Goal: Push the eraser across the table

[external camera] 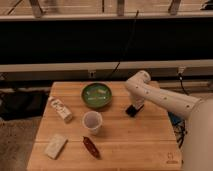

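The eraser [131,110] is a small flat black block lying on the light wooden table [130,145], right of centre, just right of the green bowl. My gripper [136,105] hangs from the white arm that reaches in from the right. It sits directly at the eraser's upper right side, touching or nearly touching it. The arm's wrist covers the gripper from above.
A green bowl [97,95] stands at the back centre. A pale cup [92,122] stands in the middle. A small white box [60,109] lies at the left, a pale beige block [55,146] at the front left, and a dark red-brown object [90,146] in front of the cup.
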Robot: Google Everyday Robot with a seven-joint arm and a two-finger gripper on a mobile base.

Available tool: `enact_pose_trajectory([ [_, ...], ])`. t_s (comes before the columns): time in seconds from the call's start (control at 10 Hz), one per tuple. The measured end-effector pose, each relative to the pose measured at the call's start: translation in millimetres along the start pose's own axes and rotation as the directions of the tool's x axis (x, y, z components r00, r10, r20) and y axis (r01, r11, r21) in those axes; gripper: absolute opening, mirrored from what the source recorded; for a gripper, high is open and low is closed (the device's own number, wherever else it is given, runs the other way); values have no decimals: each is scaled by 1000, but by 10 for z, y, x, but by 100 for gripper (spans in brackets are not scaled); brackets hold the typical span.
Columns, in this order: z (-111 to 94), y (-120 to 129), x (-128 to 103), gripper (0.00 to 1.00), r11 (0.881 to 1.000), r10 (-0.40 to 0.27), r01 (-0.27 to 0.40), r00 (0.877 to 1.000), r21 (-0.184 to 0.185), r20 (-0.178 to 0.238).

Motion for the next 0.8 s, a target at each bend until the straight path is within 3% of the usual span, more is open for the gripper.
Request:
enact_pose_trajectory([
  [0.6,7,-6,25,2,1000,1,-1,1000,-1,-2],
  [0.8,27,-78,175,2,1000,8,-8,1000,6,-16],
])
